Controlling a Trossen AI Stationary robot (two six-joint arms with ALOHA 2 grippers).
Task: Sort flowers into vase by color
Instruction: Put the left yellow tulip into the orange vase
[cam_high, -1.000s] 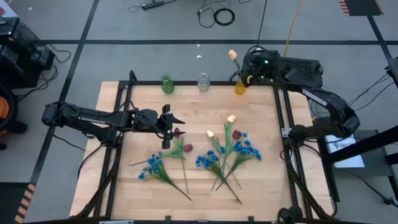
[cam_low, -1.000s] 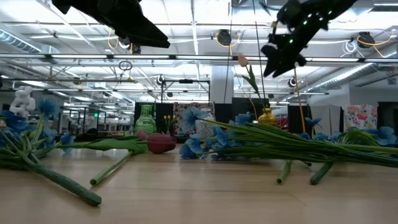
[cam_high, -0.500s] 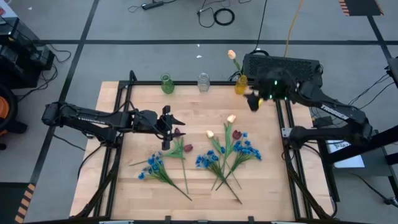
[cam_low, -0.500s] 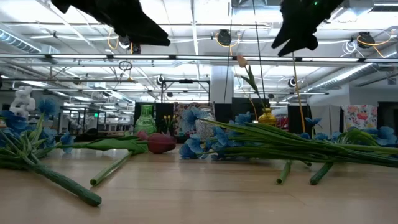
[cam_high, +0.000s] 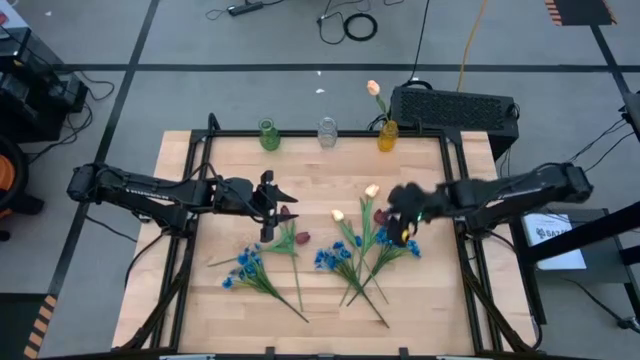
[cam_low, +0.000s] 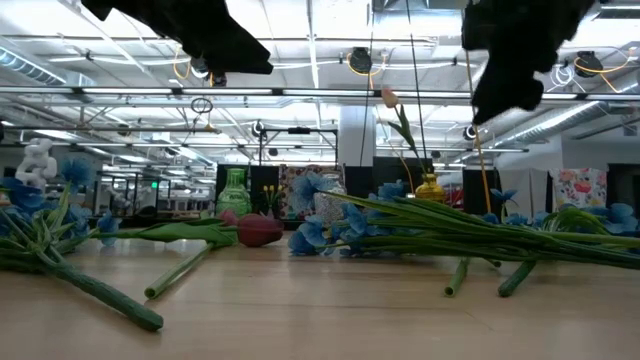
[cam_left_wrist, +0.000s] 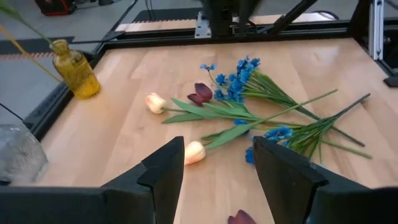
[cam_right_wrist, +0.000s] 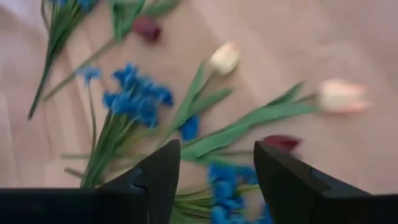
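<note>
No text, label or number can be read in any view; the white card (cam_high: 556, 236) at the high view's right edge bears print too small to make out.

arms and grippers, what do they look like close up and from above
Both arms are matte black, built of slim jointed links. The left gripper and right gripper each have two broad, flat, dark fingers with angular edges. A small green light glows on the right arm near its wrist.
</note>
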